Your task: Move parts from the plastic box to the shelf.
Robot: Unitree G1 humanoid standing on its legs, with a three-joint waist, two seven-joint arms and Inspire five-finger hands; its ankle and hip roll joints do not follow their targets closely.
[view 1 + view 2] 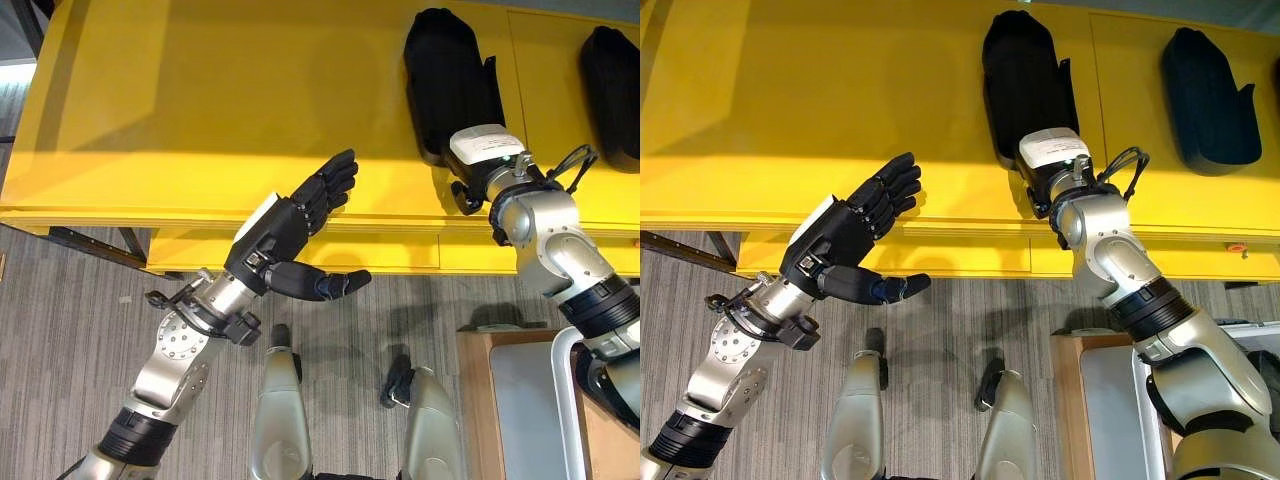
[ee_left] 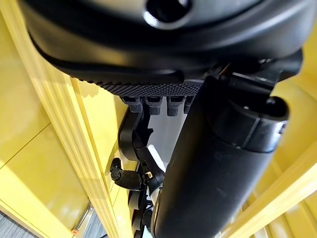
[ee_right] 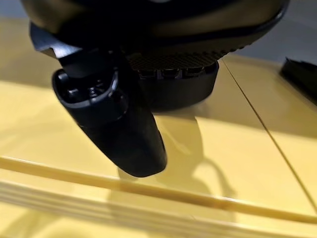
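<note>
The yellow shelf [image 1: 200, 100] stretches wide above a grey striped carpet floor [image 1: 60, 320]; at least three black parts lie on it, one part [image 1: 450, 80] under the right hand [image 1: 1055, 160], the other parts [image 1: 1208, 100] well apart; whether the right fingers grip, I cannot tell; the left hand [image 1: 290, 235] hovers open and empty at the shelf edge; a plastic box [image 1: 560, 400] stands low on the right.

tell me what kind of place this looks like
Probably a workshop or factory parts-storage spot, though that is a guess: a yellow shelf carries black moulded parts laid in a row, with grey carpet floor below and a plastic box at the robot's right.
</note>
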